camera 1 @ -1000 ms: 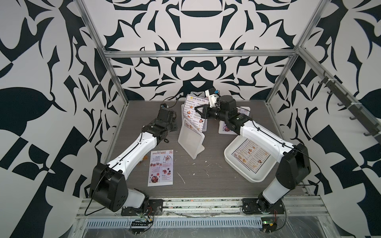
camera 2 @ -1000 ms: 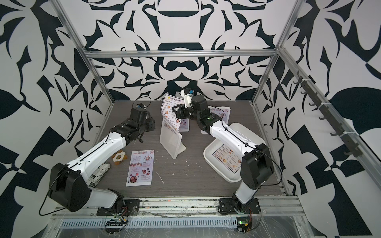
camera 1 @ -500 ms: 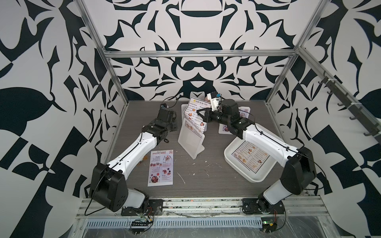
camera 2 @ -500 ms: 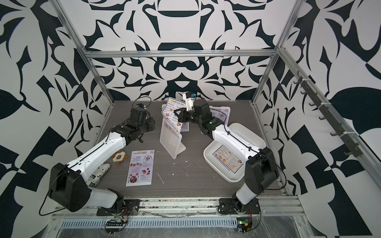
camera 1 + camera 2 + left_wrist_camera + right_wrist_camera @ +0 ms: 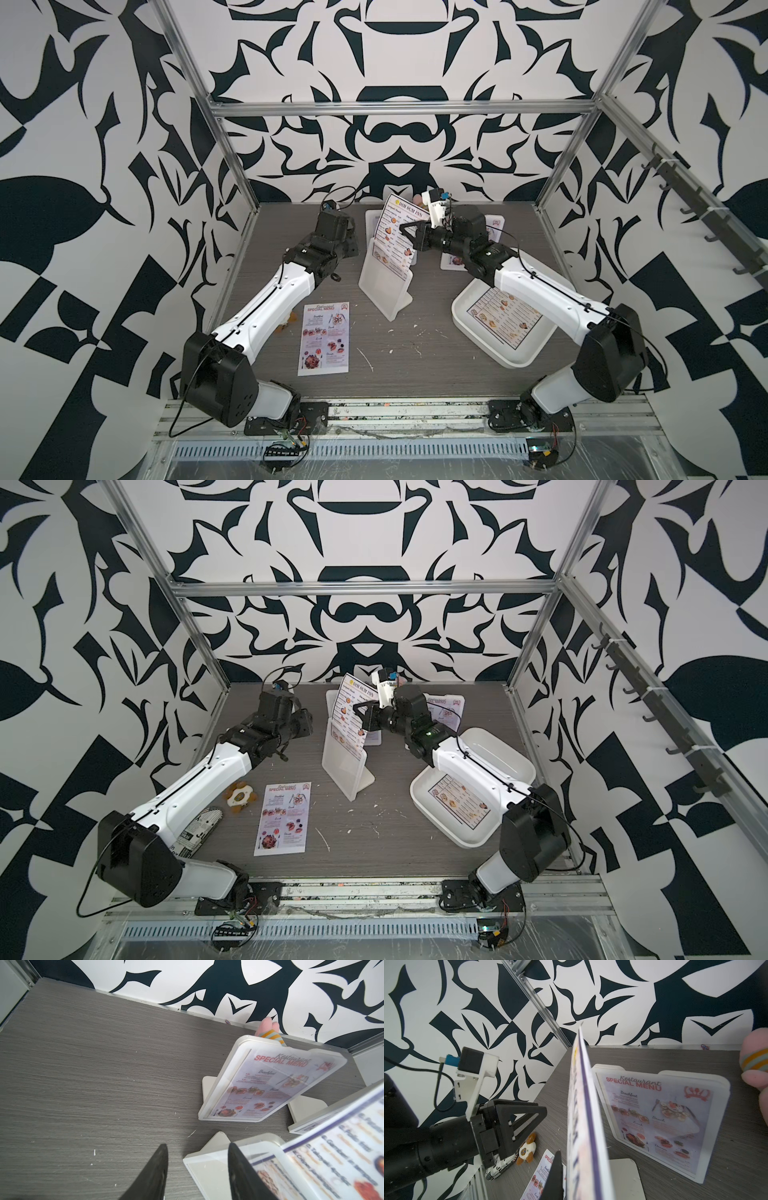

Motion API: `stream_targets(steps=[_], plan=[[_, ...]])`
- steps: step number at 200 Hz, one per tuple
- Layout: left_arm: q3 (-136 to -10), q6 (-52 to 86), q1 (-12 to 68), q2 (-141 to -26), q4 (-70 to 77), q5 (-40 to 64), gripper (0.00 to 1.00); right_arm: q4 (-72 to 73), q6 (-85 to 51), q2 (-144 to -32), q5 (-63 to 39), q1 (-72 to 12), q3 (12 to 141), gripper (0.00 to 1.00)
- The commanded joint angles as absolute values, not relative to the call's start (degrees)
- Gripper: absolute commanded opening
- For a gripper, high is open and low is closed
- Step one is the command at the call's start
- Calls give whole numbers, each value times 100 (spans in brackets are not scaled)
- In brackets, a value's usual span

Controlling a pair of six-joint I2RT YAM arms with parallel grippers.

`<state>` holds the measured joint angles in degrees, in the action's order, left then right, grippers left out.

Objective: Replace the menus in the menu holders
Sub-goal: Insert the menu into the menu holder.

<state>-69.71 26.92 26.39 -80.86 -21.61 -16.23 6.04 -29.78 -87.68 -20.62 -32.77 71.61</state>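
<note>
We judge the DIM SUM INN menu [image 5: 390,226] light and floppy, so our right gripper [image 5: 405,235] pinches its edge; left gripper [image 5: 197,1147] stands spread.

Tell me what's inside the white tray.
One DIM SUM INN menu lies flat in the white tray. The right arm covers part of the tray, so anything there or under the menu is hidden.

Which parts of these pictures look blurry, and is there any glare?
In the left wrist view the Dim Sum menu close to the lens is smeared, while the Special Menu behind is readable under a pale sheen on its holder. In the right wrist view the same menu, edge-on, is soft. In both top views the light is even and shadows faint.
</note>
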Motion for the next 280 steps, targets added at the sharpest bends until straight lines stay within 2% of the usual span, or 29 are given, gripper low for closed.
stream_targets(steps=[1, 92, 126, 168, 215, 230, 280], plan=[[-7194, 2584, 2655, -8164, -2230, -1512, 49, 957, -2983, -8586, -1997, -3376, 7020, 9], [-7954, 2384, 2654, -8582, -2263, -1266, 53, 900, -3057, -8282, -1862, -3684, 6420, 20], [-8086, 2369, 2654, -8673, -2291, -1198, 53, 668, -2862, -8116, -1581, -3692, 6420, 27], [-8042, 2391, 2664, -8678, -2313, -1213, 53, 473, -2600, -8211, -1573, -3464, 6810, 32], [-8044, 2391, 2670, -8702, -2333, -1248, 53, 560, -2657, -8407, -1967, -3072, 7105, 33], [-8042, 2391, 2663, -8728, -2320, -1257, 53, 519, -2637, -8448, -2001, -3011, 7213, 32], [-8033, 2382, 2667, -8763, -2318, -1271, 53, 425, -2624, -8389, -2038, -2964, 7277, 11]])
